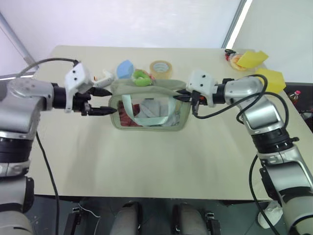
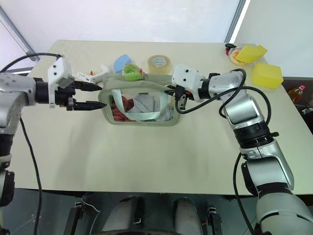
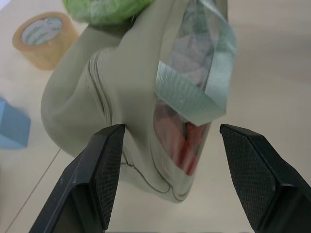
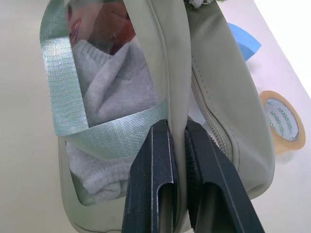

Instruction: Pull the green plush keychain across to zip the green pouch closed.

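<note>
- Green pouch (image 1: 146,110) stands on the bench (image 1: 146,166), clear window side toward the robot, mint strap (image 1: 128,105) draped over the window.
- Green plush keychain (image 1: 142,77) sits at the pouch's top edge, nearer its L end, just in front of the tape roll (image 1: 161,68) & beside the blue lump (image 1: 125,68).
- Right tool (image 4: 177,160): jaws pinched tight on the fabric edge of the pouch's R end, anchoring it.
- Left tool (image 1: 106,101): jaws spread wide, nothing in them, fingertips at the pouch's L end w/ the pouch corner between them, no grip.
- Can't tell how far the zip is closed.
- Step, as I judge it: L tool needs to close on the pouch's L end & hold it, so R tool can let go & go up to the keychain. Pinch low, near the chain, not the fluff, or it'll slip.
- Pull straight along the zip line, level w/ top edge; L tool keeps the fabric taut so the slider won't snag.
</note>
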Robot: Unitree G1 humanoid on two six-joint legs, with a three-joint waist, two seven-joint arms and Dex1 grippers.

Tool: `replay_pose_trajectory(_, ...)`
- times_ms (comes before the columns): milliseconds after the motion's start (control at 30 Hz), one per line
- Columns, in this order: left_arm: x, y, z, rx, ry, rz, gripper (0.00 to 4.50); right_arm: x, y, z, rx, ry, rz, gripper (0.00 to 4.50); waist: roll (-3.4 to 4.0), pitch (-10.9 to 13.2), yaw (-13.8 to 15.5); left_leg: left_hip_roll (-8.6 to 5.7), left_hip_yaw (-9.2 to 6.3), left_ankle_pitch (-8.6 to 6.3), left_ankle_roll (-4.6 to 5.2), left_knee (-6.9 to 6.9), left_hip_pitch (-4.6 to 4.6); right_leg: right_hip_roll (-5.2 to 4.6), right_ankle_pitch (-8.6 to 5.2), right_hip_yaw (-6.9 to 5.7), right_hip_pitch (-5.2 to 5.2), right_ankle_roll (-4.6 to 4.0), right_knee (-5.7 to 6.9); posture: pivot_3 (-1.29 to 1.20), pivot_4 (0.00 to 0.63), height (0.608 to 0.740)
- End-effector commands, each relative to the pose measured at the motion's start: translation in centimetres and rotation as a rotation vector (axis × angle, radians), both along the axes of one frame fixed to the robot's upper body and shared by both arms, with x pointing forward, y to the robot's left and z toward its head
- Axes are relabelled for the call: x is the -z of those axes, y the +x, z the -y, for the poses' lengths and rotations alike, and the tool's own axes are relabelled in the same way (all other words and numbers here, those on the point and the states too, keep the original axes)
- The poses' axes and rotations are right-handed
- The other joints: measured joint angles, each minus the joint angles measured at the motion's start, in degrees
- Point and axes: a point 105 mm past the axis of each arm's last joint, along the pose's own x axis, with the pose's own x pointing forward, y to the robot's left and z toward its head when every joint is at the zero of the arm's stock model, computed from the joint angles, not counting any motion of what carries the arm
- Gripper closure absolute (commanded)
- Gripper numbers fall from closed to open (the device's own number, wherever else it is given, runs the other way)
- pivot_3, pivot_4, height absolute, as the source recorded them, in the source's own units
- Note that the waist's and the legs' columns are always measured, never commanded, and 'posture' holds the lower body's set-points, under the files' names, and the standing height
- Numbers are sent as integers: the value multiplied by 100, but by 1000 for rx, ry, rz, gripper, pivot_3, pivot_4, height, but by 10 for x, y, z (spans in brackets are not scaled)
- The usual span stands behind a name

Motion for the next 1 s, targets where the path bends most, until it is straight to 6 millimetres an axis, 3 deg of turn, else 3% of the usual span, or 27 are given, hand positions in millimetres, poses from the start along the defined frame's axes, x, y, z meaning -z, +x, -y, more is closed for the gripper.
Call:
replay_pose_trajectory(33, -3, 7, 1, -31, 17, 78, 1676, -8, -1, -5, -24, -5, 31, 4500, 0, 0, 5, 0, 1, 0, 0, 0, 1, 0, 0, 0, 0, 0, 0, 0, 150, 740)
replay_pose_trajectory(133, 5, 14, -2, -44, 49, 104, 2875, -8, -2, -6, -25, -6, 31, 4500, 0, 0, 0, -2, 1, 0, 0, 0, 1, 0, 0, -1, 1, 0, 1, 0, 150, 740)
replay_pose_trajectory(233, 2, 19, 1, -43, 20, 115, 4449, -8, -4, -5, -26, -13, 28, 4500, 0, 0, 4, -2, 2, 0, 0, -1, 0, 0, 0, 0, -1, 0, 0, 0, 150, 740)
replay_pose_trajectory(333, 1, 29, -5, -81, 41, 133, 4449, -9, -8, -4, -29, -15, 22, 4500, 0, 0, 17, -3, 3, 0, 0, 1, 1, 0, 0, -1, 1, 0, 1, 0, 150, 740)
replay_pose_trajectory(600, 0, 33, -1, -58, 40, 131, 4449, -10, -24, -5, -55, -26, -13, 4500, 0, 0, 18, -4, 3, 0, 1, 1, -1, 0, 0, -3, 0, 0, 1, 0, 150, 740)
replay_pose_trajectory(733, 5, 26, 3, -11, 50, 94, 4500, -15, -25, 0, -56, -40, -30, 2934, 0, 0, 27, -5, 3, -1, 1, 2, -1, 0, 0, -2, 2, 0, 0, 0, 150, 740)
replay_pose_trajectory(900, 7, 24, -1, -18, 69, 96, 4500, -56, -15, 0, -36, 23, 42, 314, 1, 1, 16, -5, 3, 0, 1, 1, -1, 0, 0, -2, -1, 0, 0, 0, 150, 740)
replay_pose_trajectory(1000, 6, 23, -1, -18, 69, 95, 4500, -87, -17, -19, -82, 137, 60, 314, 2, 1, 10, -5, 2, 0, 1, -3, -2, 0, 0, -1, -5, 0, 0, 0, 150, 740)
